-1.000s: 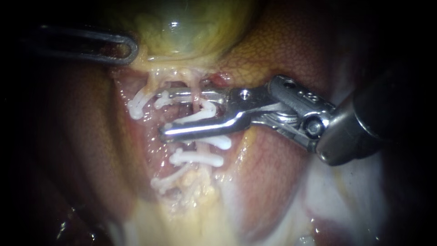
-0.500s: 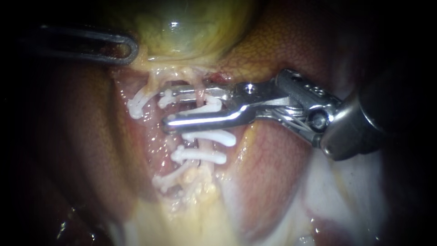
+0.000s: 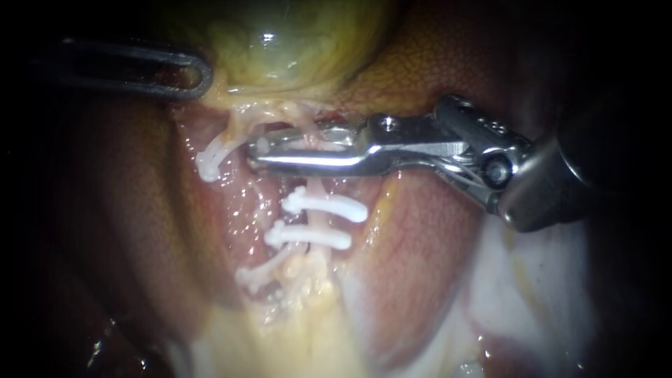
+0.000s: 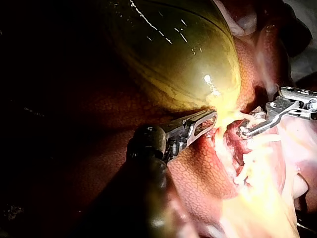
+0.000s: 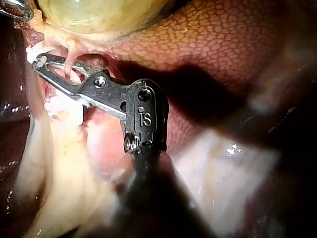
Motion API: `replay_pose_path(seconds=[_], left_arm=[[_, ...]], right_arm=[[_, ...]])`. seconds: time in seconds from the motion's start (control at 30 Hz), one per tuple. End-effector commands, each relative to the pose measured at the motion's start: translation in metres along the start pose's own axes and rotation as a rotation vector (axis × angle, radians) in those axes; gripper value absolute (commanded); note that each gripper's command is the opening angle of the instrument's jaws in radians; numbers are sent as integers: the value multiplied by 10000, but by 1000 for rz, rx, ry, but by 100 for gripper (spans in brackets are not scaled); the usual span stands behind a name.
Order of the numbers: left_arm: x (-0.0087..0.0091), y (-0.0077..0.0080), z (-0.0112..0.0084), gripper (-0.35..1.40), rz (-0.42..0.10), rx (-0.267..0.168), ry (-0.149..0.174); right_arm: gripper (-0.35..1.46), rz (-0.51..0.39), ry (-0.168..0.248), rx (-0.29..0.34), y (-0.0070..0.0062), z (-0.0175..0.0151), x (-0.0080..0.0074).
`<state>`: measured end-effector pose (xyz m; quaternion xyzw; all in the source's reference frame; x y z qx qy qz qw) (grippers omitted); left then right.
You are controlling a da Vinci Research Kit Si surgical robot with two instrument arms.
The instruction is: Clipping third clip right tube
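Two instruments in view. Right instrument (image 3: pixel 257 151) reaches in just off the gallbladder (image 3: pixel 280 49), its jaws squeezed almost flat on a loaded clip (image 3: pixel 262 145) that wraps the right tube (image 3: pixel 313 221). This tube runs from the gallbladder's neck outward between folds of liver (image 3: pixel 434 63).

Farther from the gallbladder on the same tube sit a middle clip (image 3: pixel 323 206) and then a far clip (image 3: pixel 308 236). Both lie crosswise and apart, with a short bare stretch of tube between them. A little bare tube also shows between the jaws and the middle clip.

Left tube (image 3: pixel 234 129) carries a left-tube clip (image 3: pixel 210 159), near the jaw tips but not touching.

Left instrument (image 3: pixel 199 73) lies at the gallbladder's rim, well apart from the right instrument; whether it grips anything cannot be told.

Liver hems both tubes; working room is narrow.

A second ago the right jaws stood wide apart, one lying over the middle clip. Now they are together and nearer the gallbladder, and that clip is fully bared. Left instrument unmoved.
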<state>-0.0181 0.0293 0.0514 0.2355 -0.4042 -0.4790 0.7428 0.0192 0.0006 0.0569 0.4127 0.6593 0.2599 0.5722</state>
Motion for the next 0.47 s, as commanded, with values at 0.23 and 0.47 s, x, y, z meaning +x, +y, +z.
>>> replay_pose_path(seconds=[0.23, 0.47], left_arm=[[0, 0, 0, -35, 0, 0, 0], [0, 0, 0, -35, 0, 0, 0]], right_arm=[[-35, 1, -1, 1, 0, 0, -2], [-35, 5, -1, 1, 3, -2, -5]])
